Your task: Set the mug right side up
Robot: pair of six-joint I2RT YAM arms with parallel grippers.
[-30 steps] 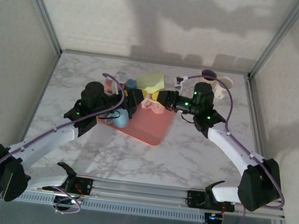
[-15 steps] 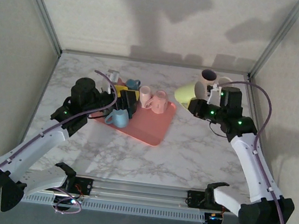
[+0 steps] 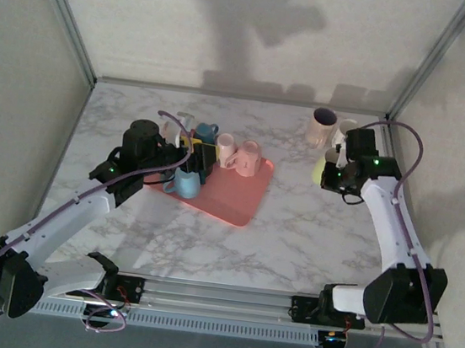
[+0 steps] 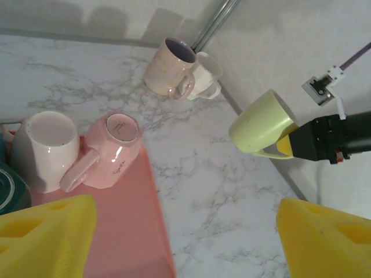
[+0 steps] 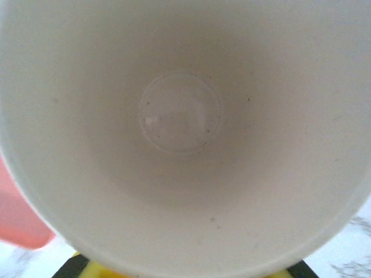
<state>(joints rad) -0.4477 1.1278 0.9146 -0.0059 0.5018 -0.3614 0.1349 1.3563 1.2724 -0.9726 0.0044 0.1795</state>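
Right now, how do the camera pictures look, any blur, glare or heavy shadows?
Top external: dim, with soft arm shadows across the back wall. Left wrist: the left end effector is blurred at its yellow fingers; the rest is sharp. Right wrist: the green mug is very close, soft and evenly lit inside.

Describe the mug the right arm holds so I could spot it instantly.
On the right side of the marble table, a beige mug and a white mug stand in the far corner. Just nearer, the right end effector holds a tilted lime-green mug. No other mug here is that colour.
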